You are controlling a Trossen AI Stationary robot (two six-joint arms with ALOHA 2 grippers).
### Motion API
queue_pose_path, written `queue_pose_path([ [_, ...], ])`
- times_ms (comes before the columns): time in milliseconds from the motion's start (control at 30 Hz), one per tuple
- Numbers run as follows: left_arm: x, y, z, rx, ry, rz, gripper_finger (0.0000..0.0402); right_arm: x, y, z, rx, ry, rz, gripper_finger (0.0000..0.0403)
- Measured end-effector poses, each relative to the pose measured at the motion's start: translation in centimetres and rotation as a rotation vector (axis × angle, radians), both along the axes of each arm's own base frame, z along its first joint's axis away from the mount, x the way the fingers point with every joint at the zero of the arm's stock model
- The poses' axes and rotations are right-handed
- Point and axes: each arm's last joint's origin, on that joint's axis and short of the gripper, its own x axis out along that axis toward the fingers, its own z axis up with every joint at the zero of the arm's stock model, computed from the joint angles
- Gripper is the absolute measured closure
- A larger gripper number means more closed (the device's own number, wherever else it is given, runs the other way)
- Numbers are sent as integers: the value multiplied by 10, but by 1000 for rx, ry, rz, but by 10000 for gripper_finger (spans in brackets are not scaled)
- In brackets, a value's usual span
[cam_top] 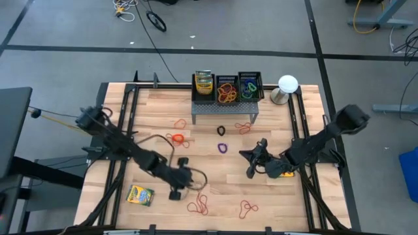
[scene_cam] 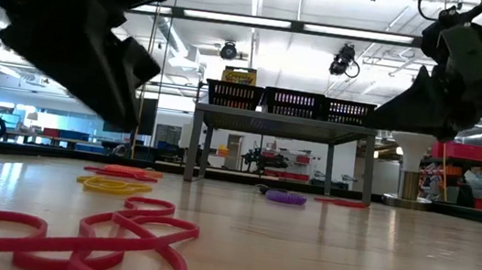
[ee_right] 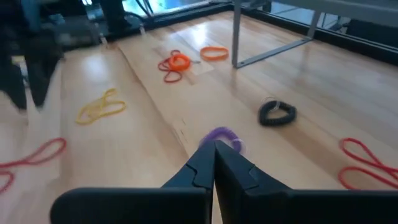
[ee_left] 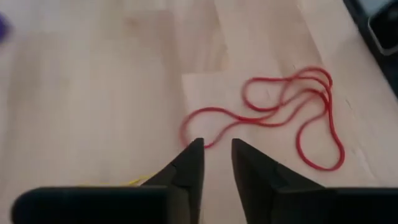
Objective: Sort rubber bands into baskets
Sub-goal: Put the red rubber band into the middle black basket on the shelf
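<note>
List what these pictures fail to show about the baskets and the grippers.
- Baskets, low view: contents hidden behind their dark mesh walls.
- Left basket, high view: print on the crayon box too small to read.
- Right gripper, right wrist view: fingertips cover part of the purple band.
- Left gripper, low view: cut off by the frame's top edge.

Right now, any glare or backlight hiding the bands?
Low view: ceiling lights backlight both arms into silhouettes, foreground red bands readable. High view: even light across the table. Left wrist view: no glare on the red loops ahead of the open left hand.
</note>
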Motion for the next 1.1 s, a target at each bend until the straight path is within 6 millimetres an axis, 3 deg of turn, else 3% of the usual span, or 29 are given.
queue_pose_path([
  [333, 37, -42, -15, 259, 29, -350, 259, 1, 2, -1, -26, -1, 18, 392],
  [667, 59, -40, -23, 457, 132, -580, 259, 3, 3, 2, -26, -21, 23, 392],
  [867, 61, -36, -23, 450, 142, -628, 291, 3, 3, 2, -34, -22, 28, 392],
  [1100, 61, -31, -23, 447, 166, -616, 384, 3, 3, 2, -38, -21, 29, 392],
])
